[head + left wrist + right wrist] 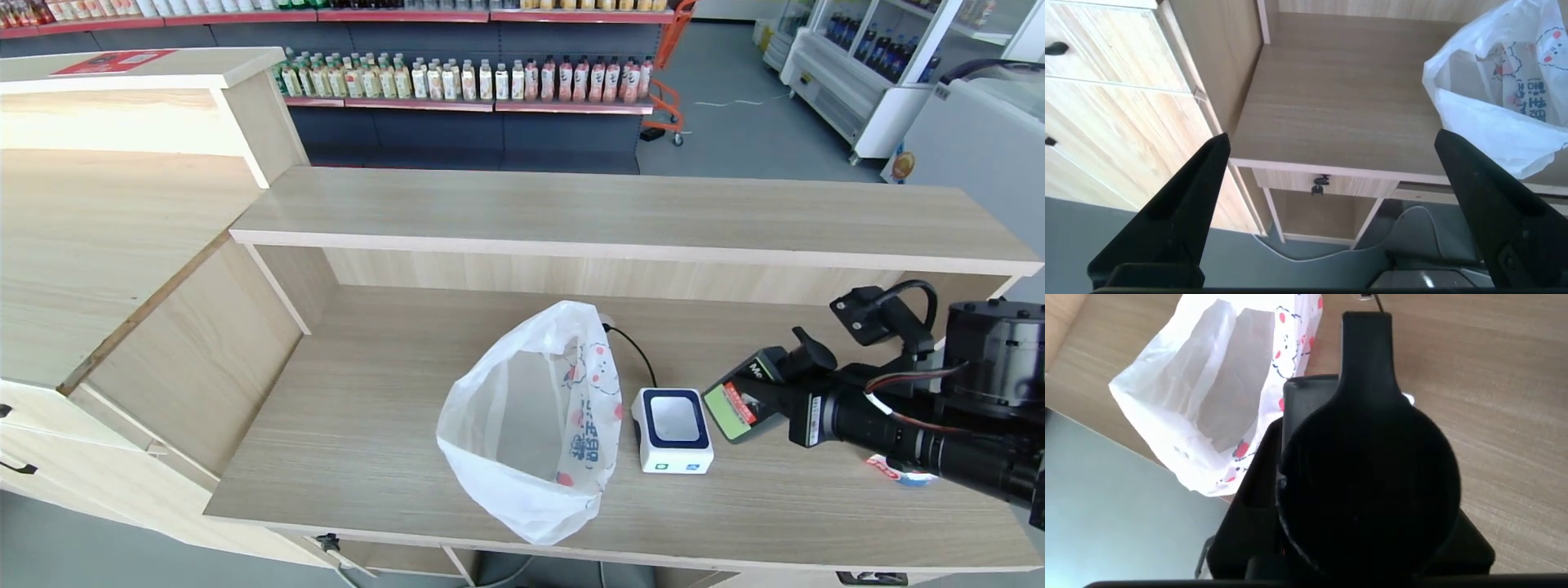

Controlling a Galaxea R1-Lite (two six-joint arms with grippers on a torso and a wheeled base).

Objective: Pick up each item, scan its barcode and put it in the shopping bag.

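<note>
Holding a small dark box point(735, 406) clamped in the right gripper point(775, 384), centre right of the head view, just beside the scanner point(673, 429); the carry to the bag looks to be underway. The next move is carrying it the rest of the way across, then a drop into the bag point(490, 408). The left gripper point(1331, 139) is hanging wide open, empty

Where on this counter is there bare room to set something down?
The lower counter is bare left of the shopping bag, up to the side panel. The upper ledge is also bare. It is crowded right of the bag: the scanner, the right gripper holding a box, a small packet beneath the arm.
</note>
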